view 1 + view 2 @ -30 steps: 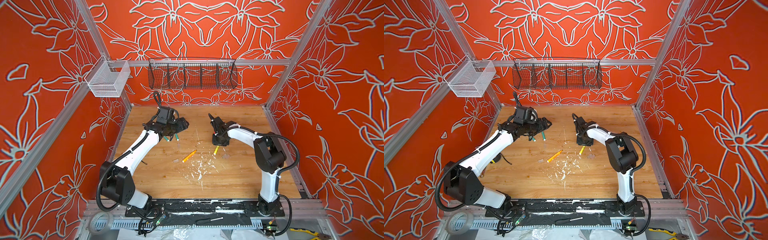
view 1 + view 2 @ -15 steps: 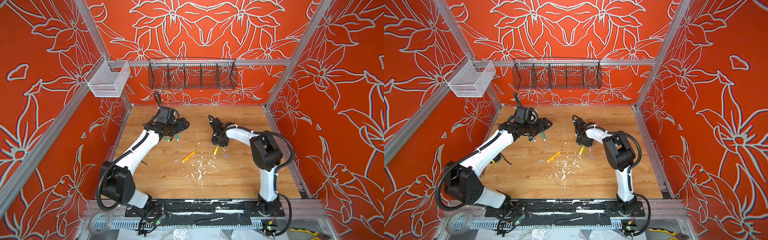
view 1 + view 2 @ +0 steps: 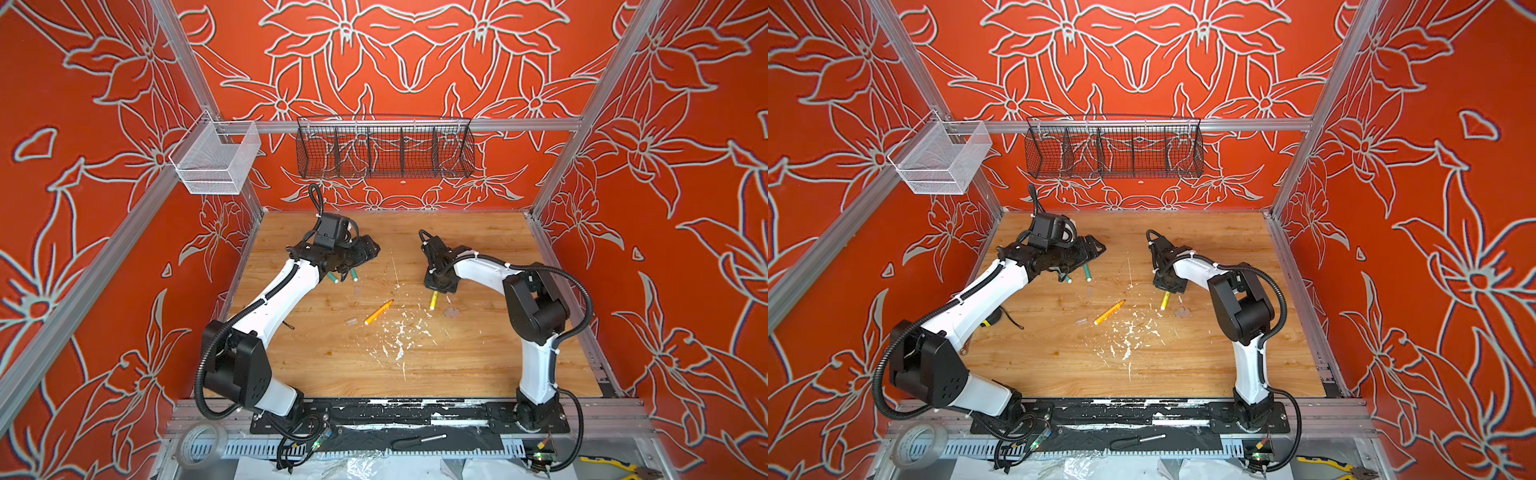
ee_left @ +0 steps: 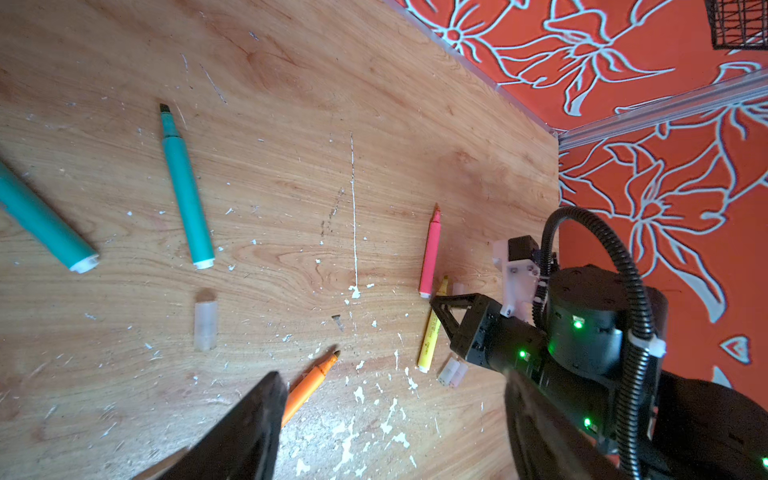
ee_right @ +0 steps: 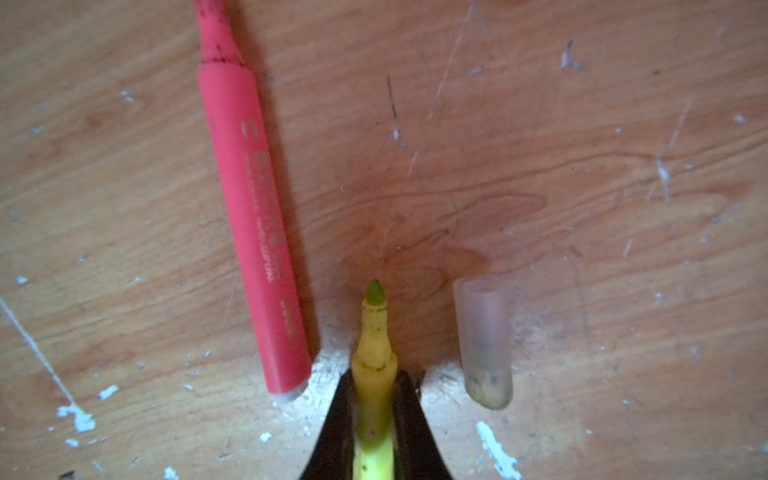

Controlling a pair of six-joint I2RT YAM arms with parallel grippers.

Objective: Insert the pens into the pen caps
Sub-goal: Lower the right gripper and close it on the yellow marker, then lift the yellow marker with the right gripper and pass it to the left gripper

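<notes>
Both top views: slim yellow marker pen (image 3: 433, 300) lies on the wooden counter (image 3: 478, 353), right of centre, nib end hidden under my right jaws. The left jaws hover upper-left of centre.

Left wrist view: left jaws released, empty.

Right wrist view: right jaws clenched on the pen, bottom centre. Small clear plastic cap (image 5: 484, 340) sits just right of it, apart. I'd lift gently, keep the nib level and meet the cap's mouth squarely.

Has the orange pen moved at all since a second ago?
No. The orange pen lies where it was, at the same slant, beside the same clear cap and the white paint flecks.
</notes>
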